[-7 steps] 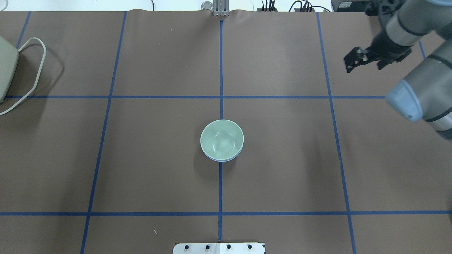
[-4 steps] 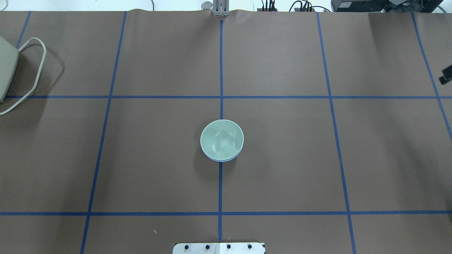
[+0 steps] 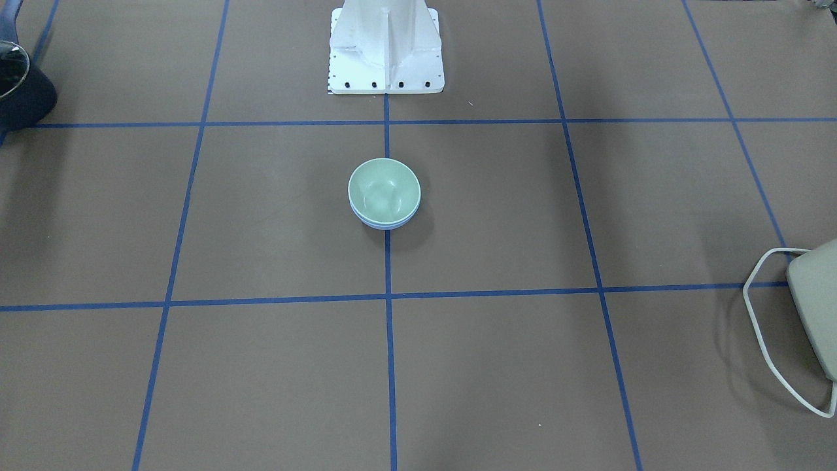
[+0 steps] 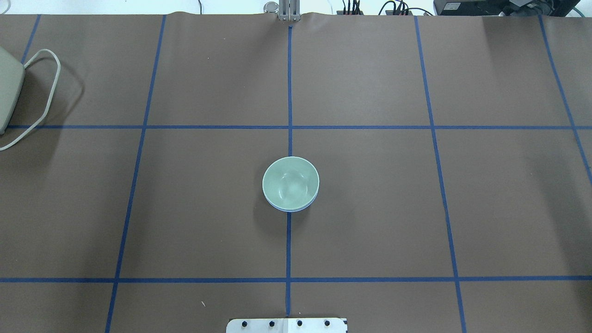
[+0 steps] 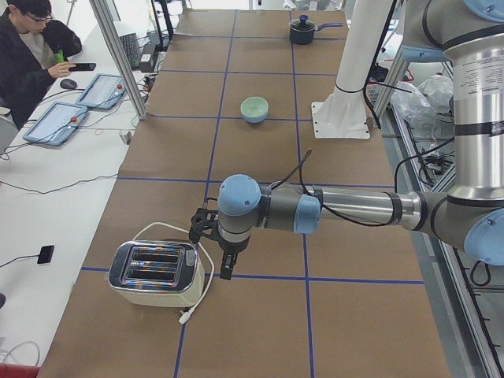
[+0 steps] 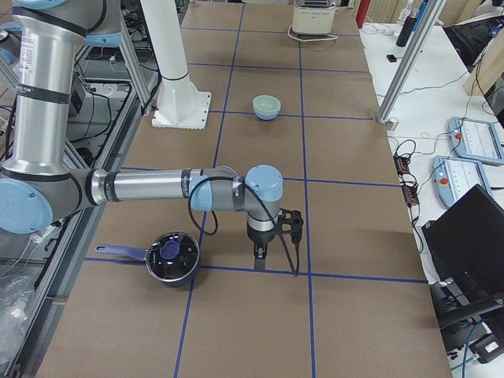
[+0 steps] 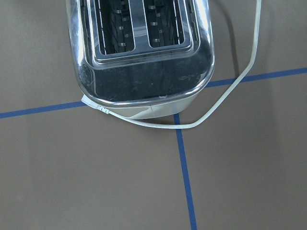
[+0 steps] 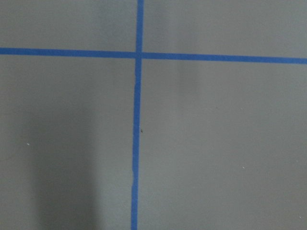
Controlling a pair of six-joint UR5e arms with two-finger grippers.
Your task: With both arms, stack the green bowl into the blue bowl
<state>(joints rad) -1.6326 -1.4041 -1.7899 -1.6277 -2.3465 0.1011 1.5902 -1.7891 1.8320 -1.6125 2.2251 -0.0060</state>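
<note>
The pale green bowl sits nested inside the blue bowl at the table's centre; only a thin blue rim shows under it. The stack also shows in the front view and small in both side views. No gripper touches it. My left gripper hangs high above the table near the toaster, far from the bowls. My right gripper hangs well above the table near the pot, also far from them. Both show only in the side views, and both are open.
A chrome toaster with a white cord stands at the table's left end. A dark pot with a blue handle stands at the right end. The white pedestal stands on my side of the bowls. An operator sits beside the table.
My right arm and gripper have pulled back to the right and left the overhead view. The stacked bowls have not moved.
</note>
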